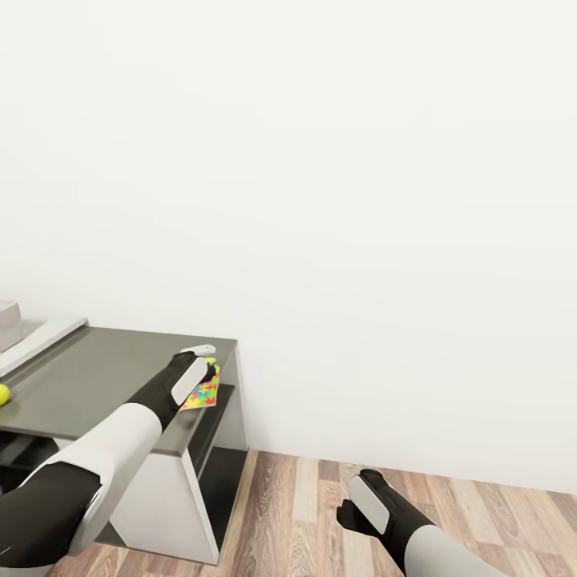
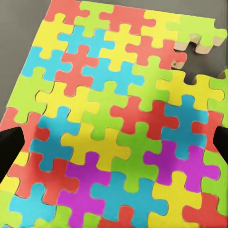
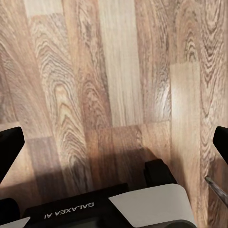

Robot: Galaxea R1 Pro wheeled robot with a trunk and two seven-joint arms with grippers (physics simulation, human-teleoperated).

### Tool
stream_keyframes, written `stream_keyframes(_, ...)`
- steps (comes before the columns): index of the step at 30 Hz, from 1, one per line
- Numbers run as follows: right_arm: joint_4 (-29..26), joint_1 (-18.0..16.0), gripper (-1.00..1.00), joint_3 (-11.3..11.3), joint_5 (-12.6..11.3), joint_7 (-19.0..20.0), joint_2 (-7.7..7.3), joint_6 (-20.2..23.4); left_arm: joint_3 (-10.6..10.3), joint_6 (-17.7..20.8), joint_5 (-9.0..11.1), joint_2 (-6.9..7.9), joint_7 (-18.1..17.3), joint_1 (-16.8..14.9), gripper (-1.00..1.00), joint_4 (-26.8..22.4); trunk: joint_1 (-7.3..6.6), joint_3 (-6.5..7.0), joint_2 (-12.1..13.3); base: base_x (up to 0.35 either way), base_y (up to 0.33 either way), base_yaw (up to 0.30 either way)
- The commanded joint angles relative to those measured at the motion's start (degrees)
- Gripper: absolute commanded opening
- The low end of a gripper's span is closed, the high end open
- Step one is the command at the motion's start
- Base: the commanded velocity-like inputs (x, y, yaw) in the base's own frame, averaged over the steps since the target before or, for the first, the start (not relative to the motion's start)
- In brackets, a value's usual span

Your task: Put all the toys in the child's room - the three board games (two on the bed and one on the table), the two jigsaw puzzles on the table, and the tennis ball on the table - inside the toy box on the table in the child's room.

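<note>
Puzzle [image 2: 118, 123] lay at the cabinet's [image 1: 96, 377] right edge, directly beneath my wide-open left gripper [image 2: 114, 142].

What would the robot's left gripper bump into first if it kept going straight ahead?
Most likely the jigsaw puzzle. The left gripper points down at it on the dark grey cabinet top, fingers apart on either side, though how close is unclear.

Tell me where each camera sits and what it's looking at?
Head view: from the robot's head, looking down at the dark cabinet, wall and both arms.
Left wrist view: by the left gripper, looking at the jigsaw puzzle; dark fingertips at the edges.
Right wrist view: by the right gripper, looking at the wood floor.
Head and left wrist views share the puzzle.
</note>
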Motion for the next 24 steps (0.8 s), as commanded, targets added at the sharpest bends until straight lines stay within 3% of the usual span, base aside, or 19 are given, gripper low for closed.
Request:
stream_keyframes(1,-0.08,-0.05,1.0,0.43,-0.56,-0.48,-0.05,0.12,-0.46,0.16,1.83,0.09,0.44,0.01,1.0,0.02,-0.01,-0.08,-0.03,-0.042,-0.035,0.0)
stream_keyframes(24,-0.08,-0.05,1.0,0.45,-0.56,-0.48,-0.05,0.12,-0.44,0.08,1.83,0.12,0.51,0.01,1.0,0.01,-0.01,-0.08,-0.03,-0.027,-0.03,0.0)
